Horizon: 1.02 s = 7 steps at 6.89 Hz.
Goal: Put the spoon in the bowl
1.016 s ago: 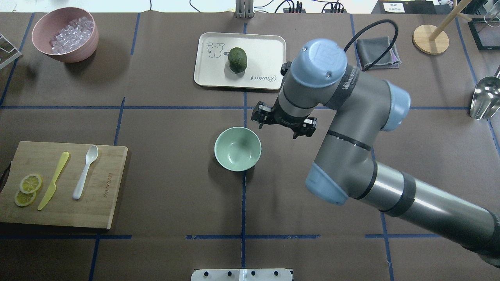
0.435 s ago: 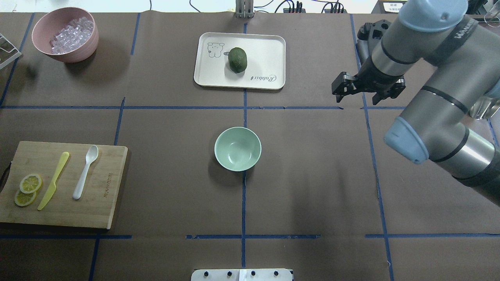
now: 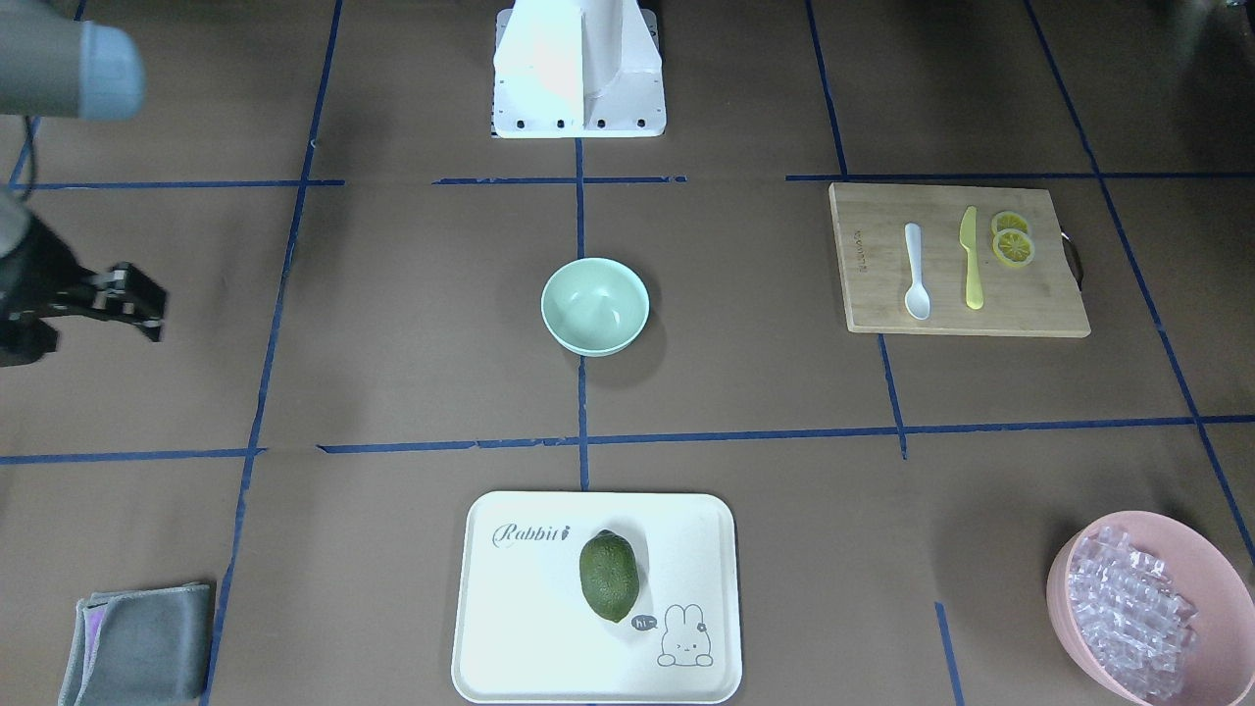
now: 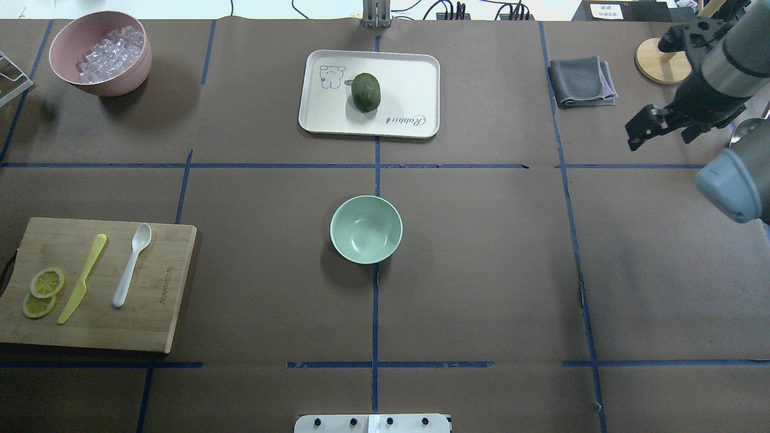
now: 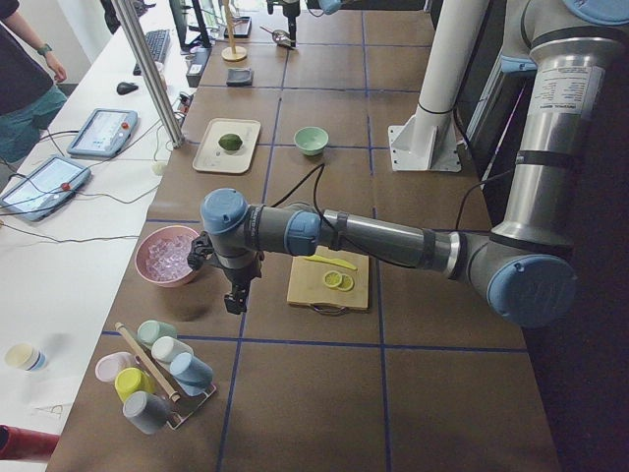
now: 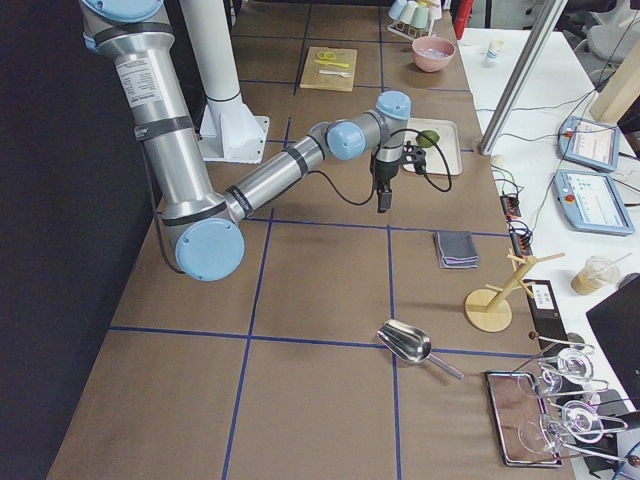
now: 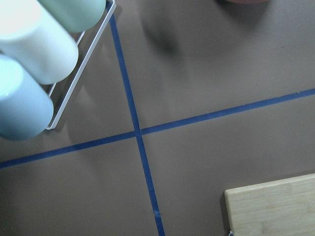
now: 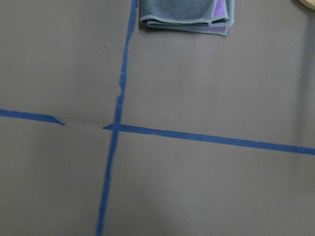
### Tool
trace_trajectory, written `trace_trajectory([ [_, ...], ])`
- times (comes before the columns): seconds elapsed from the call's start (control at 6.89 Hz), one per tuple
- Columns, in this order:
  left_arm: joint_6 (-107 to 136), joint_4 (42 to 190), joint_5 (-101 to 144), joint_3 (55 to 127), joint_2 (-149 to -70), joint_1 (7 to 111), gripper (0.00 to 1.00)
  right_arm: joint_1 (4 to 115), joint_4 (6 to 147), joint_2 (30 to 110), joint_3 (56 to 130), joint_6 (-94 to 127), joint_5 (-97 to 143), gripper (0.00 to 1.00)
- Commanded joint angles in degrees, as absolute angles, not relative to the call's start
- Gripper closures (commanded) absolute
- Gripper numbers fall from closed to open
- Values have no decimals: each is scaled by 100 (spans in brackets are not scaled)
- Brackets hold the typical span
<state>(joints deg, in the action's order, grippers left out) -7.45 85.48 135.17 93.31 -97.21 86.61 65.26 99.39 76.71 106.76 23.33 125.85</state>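
Note:
The white spoon (image 4: 131,264) lies on the wooden cutting board (image 4: 168,300) at the table's left, beside a yellow-green knife (image 4: 83,278); it also shows in the front view (image 3: 914,272). The empty mint-green bowl (image 4: 366,229) stands at the table's middle, and in the front view (image 3: 594,305). My right gripper (image 6: 383,203) points down over the far right of the table, well away from both; its fingers are visible below the wrist (image 4: 716,84). My left gripper (image 5: 236,303) hangs past the board's left end, near the pink bowl. Both are open.
A pink bowl of ice cubes (image 4: 101,53) stands back left. A white tray (image 4: 409,78) holds a green fruit (image 4: 366,92). A folded grey cloth (image 4: 582,81), a wooden stand (image 4: 663,60) and a metal scoop (image 6: 405,342) are on the right. A cup rack (image 5: 157,374) is beyond the left end. Lemon slices (image 4: 43,291) lie on the board.
My right arm has swung from just beside the bowl out to the table's back right. The spoon and the bowl have not moved.

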Motion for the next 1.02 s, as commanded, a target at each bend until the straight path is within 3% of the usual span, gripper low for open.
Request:
trace_trajectory([
  [0.0, -738, 8491, 13535, 9334, -9826, 8622, 0, 7537, 9923, 8548, 10600, 386, 12797, 0],
  [0.44, -738, 8560, 13587, 9325, -9808, 8596, 0, 8681, 9880, 9602, 10293, -1553, 12779, 0],
  [0.87, 264, 8552, 13579, 10007, -9817, 7827, 0, 8921, 9870, 9756, 10371, -962, 13148, 0],
])
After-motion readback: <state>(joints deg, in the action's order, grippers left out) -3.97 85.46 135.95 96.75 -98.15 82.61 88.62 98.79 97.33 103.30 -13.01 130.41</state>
